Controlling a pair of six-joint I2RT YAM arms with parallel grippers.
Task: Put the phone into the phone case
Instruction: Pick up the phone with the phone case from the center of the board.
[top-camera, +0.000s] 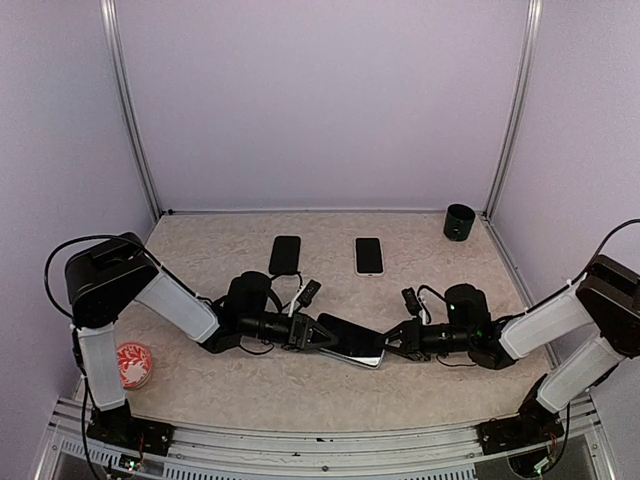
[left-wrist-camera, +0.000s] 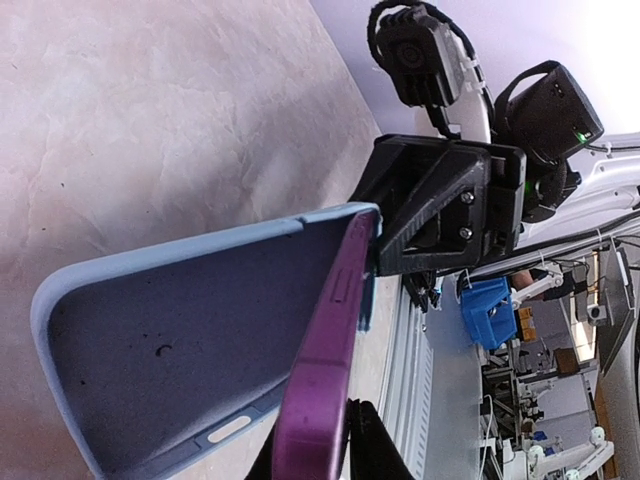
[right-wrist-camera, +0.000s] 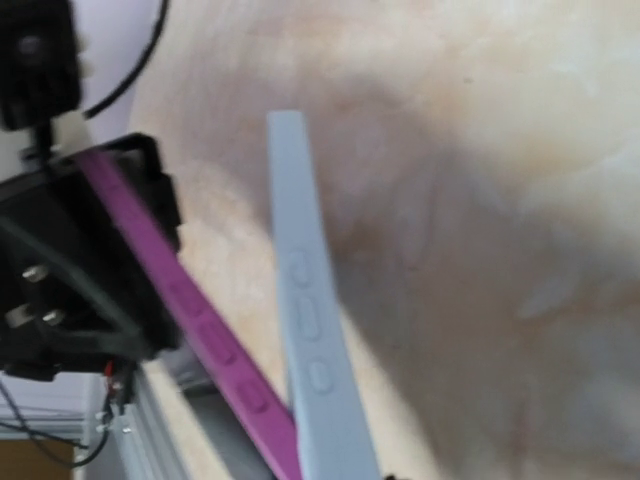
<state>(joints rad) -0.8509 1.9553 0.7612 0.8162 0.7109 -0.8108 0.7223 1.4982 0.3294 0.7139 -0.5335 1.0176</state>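
1. Left gripper: clenched on one end of the flat, purple-edged, dark-faced phone. It is held off the beige marbled counter, midway along the near edge.
2. Right gripper: clamped on the opposite end of the pale blue, soft-walled phone case, cavity turned toward the phone.
3. The phone's far end meets the phone case's end wall; the rest tilts clear. Judged: tucked one end first, to be hinged in. Not yet seated.
4. Toward the far edge lie a black rectangular slab and a white-rimmed handset.
5. A dark green cylindrical cup stands at the far right corner and a red-and-white patterned round tin lies by the near left, both well apart.
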